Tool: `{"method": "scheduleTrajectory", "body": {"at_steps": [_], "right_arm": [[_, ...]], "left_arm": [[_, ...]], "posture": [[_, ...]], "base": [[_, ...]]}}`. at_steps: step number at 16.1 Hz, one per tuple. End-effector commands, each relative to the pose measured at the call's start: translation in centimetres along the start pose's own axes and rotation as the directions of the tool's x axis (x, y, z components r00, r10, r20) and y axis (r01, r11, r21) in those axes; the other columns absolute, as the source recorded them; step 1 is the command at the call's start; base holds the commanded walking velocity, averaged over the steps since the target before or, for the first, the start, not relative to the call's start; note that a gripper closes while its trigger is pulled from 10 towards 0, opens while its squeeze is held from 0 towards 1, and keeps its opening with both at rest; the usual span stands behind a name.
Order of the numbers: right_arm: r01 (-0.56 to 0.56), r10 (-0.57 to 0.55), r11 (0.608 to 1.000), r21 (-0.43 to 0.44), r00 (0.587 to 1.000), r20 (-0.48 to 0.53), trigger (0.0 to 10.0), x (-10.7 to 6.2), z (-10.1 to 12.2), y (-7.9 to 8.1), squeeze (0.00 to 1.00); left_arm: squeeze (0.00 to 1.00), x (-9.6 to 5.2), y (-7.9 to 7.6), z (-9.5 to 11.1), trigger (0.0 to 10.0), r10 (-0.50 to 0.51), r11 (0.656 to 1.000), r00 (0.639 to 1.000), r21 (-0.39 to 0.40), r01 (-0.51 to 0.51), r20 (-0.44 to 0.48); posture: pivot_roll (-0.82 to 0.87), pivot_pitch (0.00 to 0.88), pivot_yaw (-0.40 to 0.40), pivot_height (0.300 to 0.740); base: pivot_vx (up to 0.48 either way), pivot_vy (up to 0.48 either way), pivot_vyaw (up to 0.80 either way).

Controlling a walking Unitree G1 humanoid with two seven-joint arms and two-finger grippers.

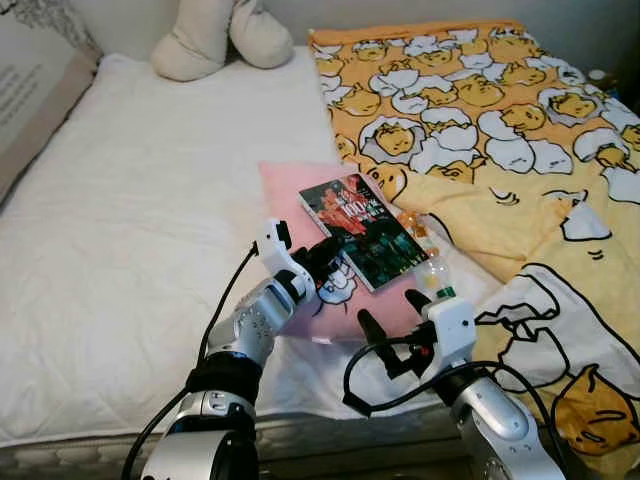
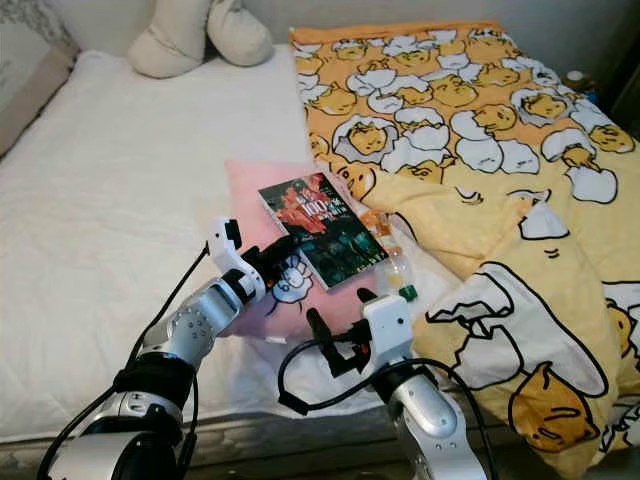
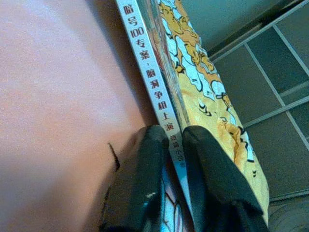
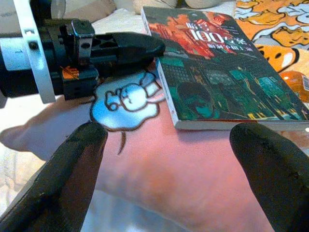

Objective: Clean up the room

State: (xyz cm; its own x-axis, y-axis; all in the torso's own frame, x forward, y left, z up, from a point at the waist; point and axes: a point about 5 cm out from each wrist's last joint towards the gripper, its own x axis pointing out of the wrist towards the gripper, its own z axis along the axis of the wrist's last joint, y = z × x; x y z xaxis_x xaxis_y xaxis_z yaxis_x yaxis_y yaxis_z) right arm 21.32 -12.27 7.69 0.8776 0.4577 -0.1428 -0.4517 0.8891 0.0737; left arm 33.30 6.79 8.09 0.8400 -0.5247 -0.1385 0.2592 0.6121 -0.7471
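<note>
the left gripper (image 1: 328, 252) sits at the spine edge of the book (image 1: 362, 229), its two black fingers (image 3: 145, 179) nearly together at the book's lower spine; from the left wrist view the fingers straddle the spine end, but whether they actually clamp it cannot be told. the book lies on the pink pillow (image 1: 285, 185) with its spine edge raised off it, cover up, dark green and red artwork, just ahead of and to the right of the left gripper. a cartoon rabbit print (image 4: 126, 104) on the pillow lies directly under the left gripper's fingers.

the right gripper (image 1: 390, 315) hovers just short of the pillow's near edge, fingers (image 4: 72, 169) spread wide and holding nothing; the book's near corner lies between and beyond them in the right wrist view. a plastic bottle (image 1: 432, 270) with a green cap lies just beyond the right gripper, beside the book's right edge, partly on the pillow.

right of both grippers a yellow patterned blanket (image 1: 520, 130) covers the bed. the white mattress (image 1: 130, 220) stretches left of the left gripper, with a cream plush toy (image 1: 215, 40) far ahead at the head of the bed.
</note>
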Motion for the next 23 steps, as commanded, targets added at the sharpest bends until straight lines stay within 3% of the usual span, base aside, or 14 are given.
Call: {"method": "scheduleTrajectory", "body": {"at_steps": [1,4,8,9,10,11,12,13,14,16,17,20,22,23], "right_arm": [[0.001,-0.001,1.000,0.010,1.000,0.002,10.0,0.2,0.1,0.0,0.00],[-0.003,0.003,1.000,0.009,1.000,-0.001,10.0,0.2,0.0,0.0,0.00],[-0.004,0.004,1.000,0.008,1.000,-0.003,10.0,0.2,-0.1,0.1,0.00],[-0.004,0.004,1.000,0.006,1.000,-0.004,10.0,0.2,-0.1,0.0,0.00],[0.000,0.000,1.000,0.003,1.000,-0.003,10.0,0.2,-0.1,0.0,0.00],[0.011,-0.011,1.000,-0.006,1.000,-0.002,10.0,0.3,0.0,-0.1,0.00],[0.044,-0.044,0.999,-0.027,0.999,0.004,10.0,0.4,0.1,-0.5,0.00],[0.097,-0.096,0.994,-0.041,0.995,0.017,10.0,0.5,0.4,-1.2,0.00],[0.164,-0.163,0.985,-0.058,0.986,0.035,10.0,0.6,0.7,-2.2,0.00],[0.246,-0.244,0.969,-0.031,0.968,0.055,10.0,0.7,1.1,-3.6,0.00],[0.250,-0.248,0.968,-0.030,0.967,0.055,10.0,0.7,1.0,-3.7,0.00],[0.269,-0.267,0.963,-0.030,0.962,0.061,10.0,1.4,0.8,-3.8,0.00],[0.289,-0.289,0.957,0.009,0.955,0.067,10.0,1.8,0.8,-4.0,0.00],[0.320,-0.327,0.942,0.104,0.943,0.058,10.0,2.3,0.7,-4.3,0.00]], "left_arm": [[0.00,0.2,-0.5,0.2,0.0,-0.018,0.998,1.000,0.055,0.017,0.004],[0.00,-0.2,0.4,1.4,0.0,0.049,0.993,0.996,0.104,-0.056,0.068],[0.00,-0.6,0.6,3.7,0.0,0.073,0.995,0.981,0.054,-0.084,0.179],[0.00,-0.6,0.3,4.8,0.0,0.057,0.993,0.976,0.085,-0.077,0.211],[0.00,-0.6,0.0,5.6,0.0,0.050,0.978,0.973,0.187,-0.093,0.224],[0.00,-0.6,-0.3,6.1,3.0,0.056,0.945,0.972,0.302,-0.125,0.228],[0.00,-0.6,-0.7,6.5,10.0,0.057,0.899,0.967,0.409,-0.157,0.246],[0.36,-0.7,-1.1,7.0,10.0,0.042,0.869,0.962,0.466,-0.167,0.268],[1.00,-0.9,-1.9,7.6,10.0,0.008,0.824,0.955,0.539,-0.175,0.297],[1.00,-2.2,-3.4,7.5,10.0,-0.083,0.720,0.948,0.676,-0.156,0.307],[1.00,-2.5,-3.3,7.3,10.0,-0.083,0.711,0.948,0.685,-0.159,0.306],[1.00,-4.8,-1.4,5.8,10.0,-0.011,0.673,0.960,0.712,-0.201,0.281],[1.00,-6.0,-0.3,5.4,10.0,0.043,0.611,0.953,0.747,-0.262,0.298],[1.00,-7.4,-0.1,5.4,10.0,0.061,0.551,0.941,0.774,-0.311,0.334]], "posture": [[-0.21,0.000,0.075,0.740],[-0.20,0.000,0.075,0.740],[-0.20,0.000,0.074,0.740],[-0.20,0.000,0.073,0.740],[-0.20,0.000,0.073,0.740],[-0.20,0.000,0.073,0.740],[-0.20,0.000,0.073,0.740],[-0.20,0.000,0.073,0.740],[-0.20,0.000,0.075,0.740],[-0.20,0.000,0.081,0.740],[-0.20,0.000,0.081,0.740],[-0.18,0.000,0.079,0.740],[-0.16,0.000,0.070,0.740],[-0.14,0.000,0.064,0.740]], "base": [[0.000,0.000,0.00],[0.000,0.000,0.00],[0.000,0.000,0.00],[0.000,0.000,0.00],[0.000,0.000,0.00],[0.000,0.000,0.00],[0.000,0.000,0.00],[0.000,0.000,0.00],[0.000,0.000,0.00],[0.000,0.000,0.00],[0.000,0.000,0.00],[0.000,0.000,0.00],[0.000,0.000,0.00],[0.000,0.000,0.00]]}}
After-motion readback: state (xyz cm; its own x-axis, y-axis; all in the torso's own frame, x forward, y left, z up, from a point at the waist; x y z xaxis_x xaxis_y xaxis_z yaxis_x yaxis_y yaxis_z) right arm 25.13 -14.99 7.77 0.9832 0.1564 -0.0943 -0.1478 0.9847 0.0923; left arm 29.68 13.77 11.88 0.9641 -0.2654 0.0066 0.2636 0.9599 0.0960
